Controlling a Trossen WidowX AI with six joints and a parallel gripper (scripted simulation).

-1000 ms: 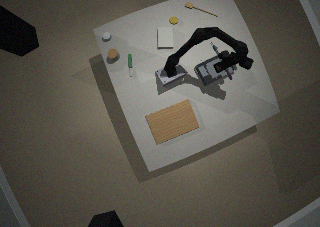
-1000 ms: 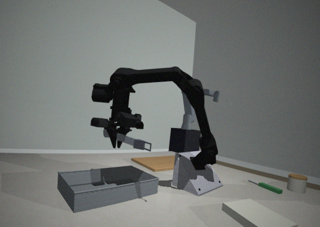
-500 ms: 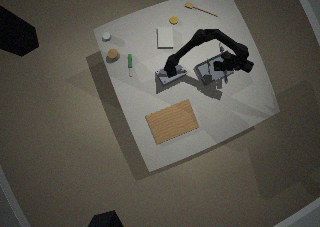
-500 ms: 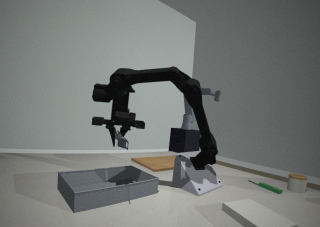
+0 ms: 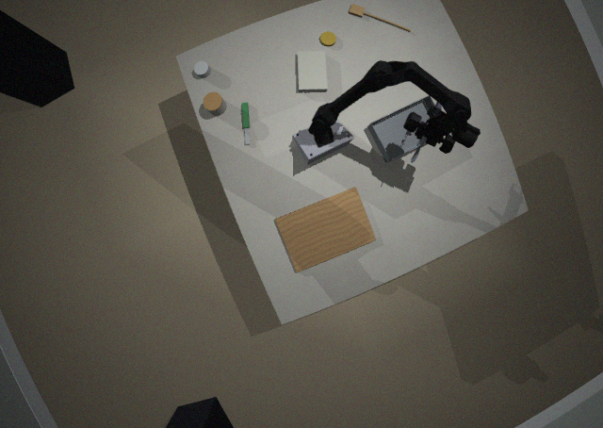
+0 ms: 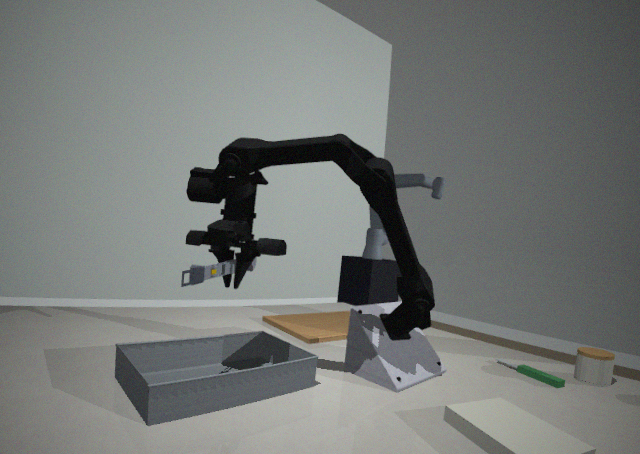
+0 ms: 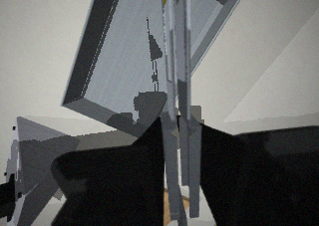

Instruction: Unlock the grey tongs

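Observation:
My gripper (image 6: pixel 232 284) (image 7: pixel 169 120) points down, shut on the grey tongs (image 6: pixel 197 274) (image 7: pixel 184 62) (image 5: pixel 415 154), high above the roasting tin. The tongs lie across the fingers, nearly level; in the exterior view the looped end with the yellow mark points left and looks slightly lower. Their two arms run close together, side by side. The far end is partly hidden behind a finger. The grey roasting tin (image 5: pixel 377 142) (image 6: pixel 232 395) (image 7: pixel 100 113) stands on the table. The wooden board (image 5: pixel 325 238) (image 6: pixel 310 325) lies flat, away from the tongs.
The arm's base (image 6: pixel 392 358) stands between the tin and a green-handled tool (image 5: pixel 245 115) (image 6: pixel 540 375). A pale block (image 5: pixel 311 71) (image 6: pixel 506 423), a yellow disc (image 5: pixel 328 38), a wooden spatula (image 5: pixel 356 9), a wooden-lidded jar (image 5: pixel 213 101) (image 6: pixel 594 371) and a white jar (image 5: pixel 202 69) stand or lie around.

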